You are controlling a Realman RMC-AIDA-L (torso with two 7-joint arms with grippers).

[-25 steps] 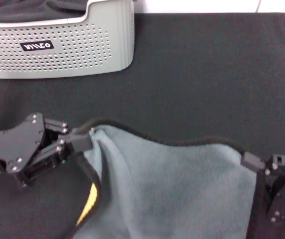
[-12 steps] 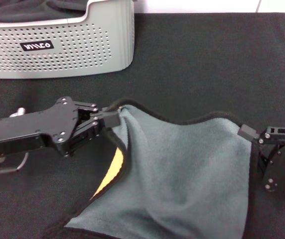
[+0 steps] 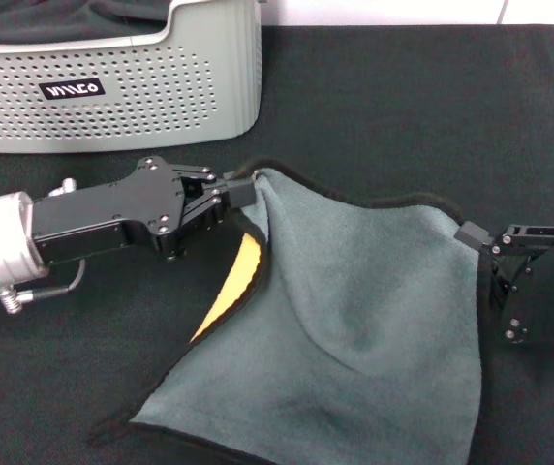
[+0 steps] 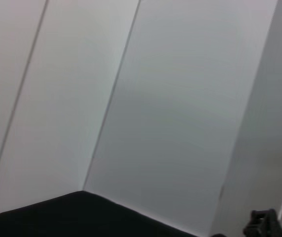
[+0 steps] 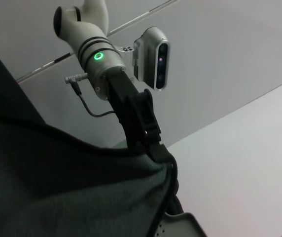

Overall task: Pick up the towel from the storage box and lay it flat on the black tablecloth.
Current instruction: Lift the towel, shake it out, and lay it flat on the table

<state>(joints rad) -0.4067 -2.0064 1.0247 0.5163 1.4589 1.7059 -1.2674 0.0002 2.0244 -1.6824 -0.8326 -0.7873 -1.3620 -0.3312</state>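
My left gripper [image 3: 243, 189] is closed on the far left corner of the towel [image 3: 354, 310], its fingers clamped over the black trimmed edge, with the arm reaching in from my left well above the black tablecloth [image 3: 403, 107]. My right gripper [image 3: 471, 235] is closed on the far right corner of the same towel, at the right edge of the head view. The towel spreads between the two grippers, grey-green side up, with its near portion resting on the black tablecloth; along its left edge a fold turns over and exposes the orange-yellow reverse. The right wrist view shows the left gripper [image 5: 158, 143] pinching the towel [image 5: 62, 197] corner from the other side. The storage box [image 3: 132, 92] sits on the tablecloth at the far left, beyond the towel's far left corner, its black label facing me. Inside the box lies a dark fabric bundle [image 3: 54, 15], visible only above the rim.
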